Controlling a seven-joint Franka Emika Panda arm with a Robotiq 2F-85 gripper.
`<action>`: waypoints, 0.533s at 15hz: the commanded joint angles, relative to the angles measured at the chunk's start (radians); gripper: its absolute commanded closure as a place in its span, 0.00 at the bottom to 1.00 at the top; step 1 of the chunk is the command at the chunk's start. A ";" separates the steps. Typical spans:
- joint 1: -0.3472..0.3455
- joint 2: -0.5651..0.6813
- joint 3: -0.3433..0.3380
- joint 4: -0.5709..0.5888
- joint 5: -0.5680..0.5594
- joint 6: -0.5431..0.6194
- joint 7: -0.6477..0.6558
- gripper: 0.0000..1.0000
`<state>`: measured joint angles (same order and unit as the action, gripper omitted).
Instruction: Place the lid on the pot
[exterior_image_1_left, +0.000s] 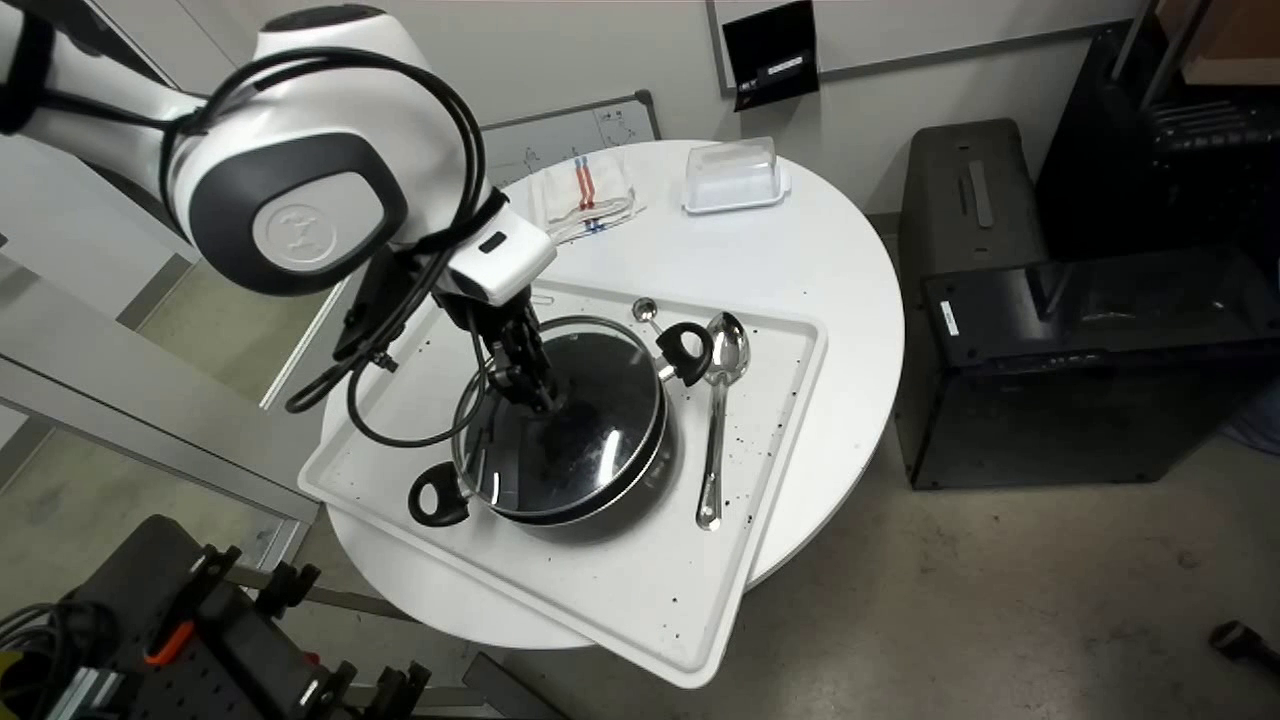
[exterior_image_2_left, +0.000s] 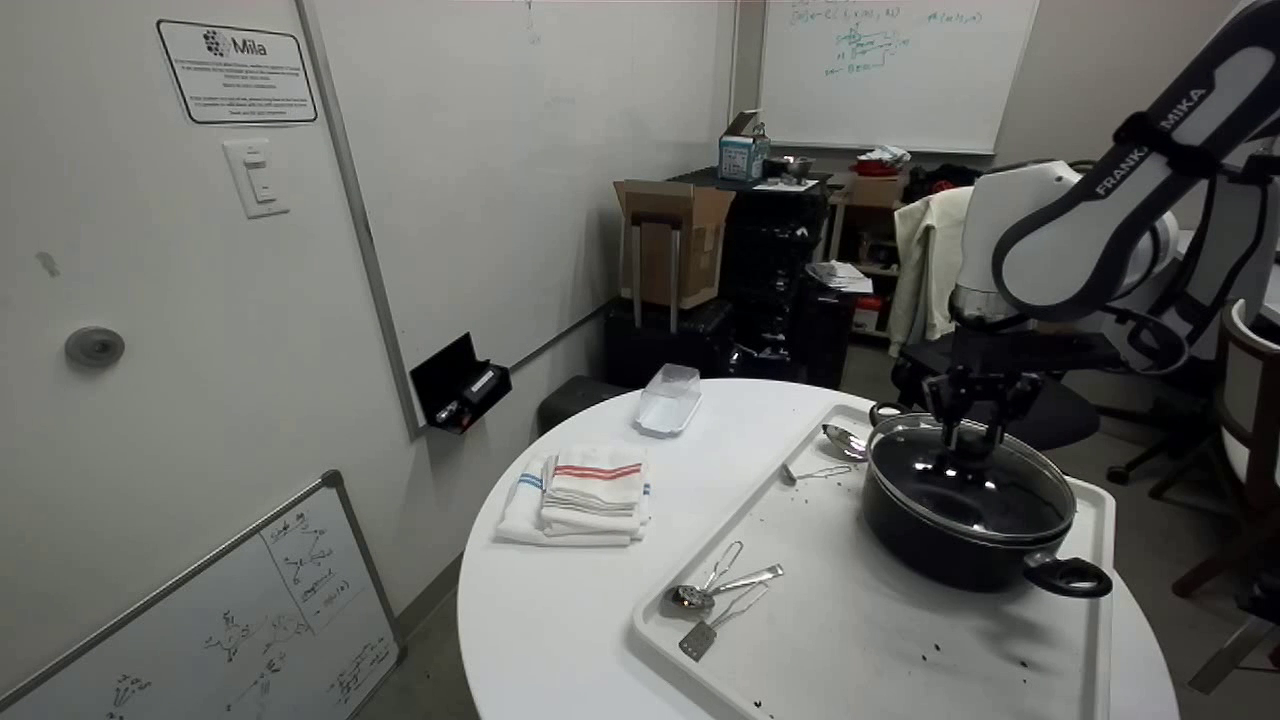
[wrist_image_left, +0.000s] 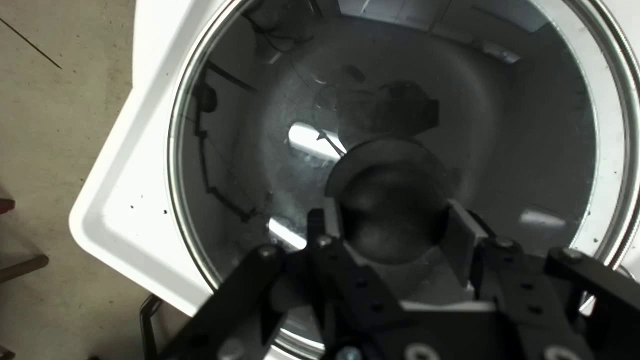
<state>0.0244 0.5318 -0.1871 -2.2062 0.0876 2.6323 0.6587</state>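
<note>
The lid (exterior_image_1_left: 605, 425) is a clear glass disc with a metal rim and a dark knob. It lies over the black pot in both exterior views; the pot's side wall (exterior_image_2_left: 915, 540) shows below the lid's glass (exterior_image_2_left: 1010, 505). My gripper (exterior_image_2_left: 973, 445) points down at the lid's centre. In the wrist view the fingers (wrist_image_left: 392, 220) stand against both sides of the knob. The lid (wrist_image_left: 525, 125) shows a pale strip through its glass at the right, between dark pot and rim. I cannot tell whether the lid touches the pot's rim all round.
The pot stands on a white tray (exterior_image_1_left: 640, 600) on a round white table (exterior_image_1_left: 850, 300). A large metal spoon (exterior_image_1_left: 714, 430) and a small spoon (exterior_image_1_left: 645, 311) lie beside the pot. More utensils (exterior_image_2_left: 710, 600), folded towels (exterior_image_2_left: 595, 500) and a clear-lidded dish (exterior_image_2_left: 668, 402) are farther off.
</note>
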 joint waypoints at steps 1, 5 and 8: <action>-0.003 0.000 -0.007 0.020 0.027 -0.021 0.007 0.75; -0.007 -0.001 -0.008 0.013 0.028 -0.018 0.004 0.75; -0.011 0.002 -0.007 0.012 0.032 -0.015 0.002 0.75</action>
<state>0.0144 0.5400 -0.1902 -2.2052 0.0929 2.6323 0.6587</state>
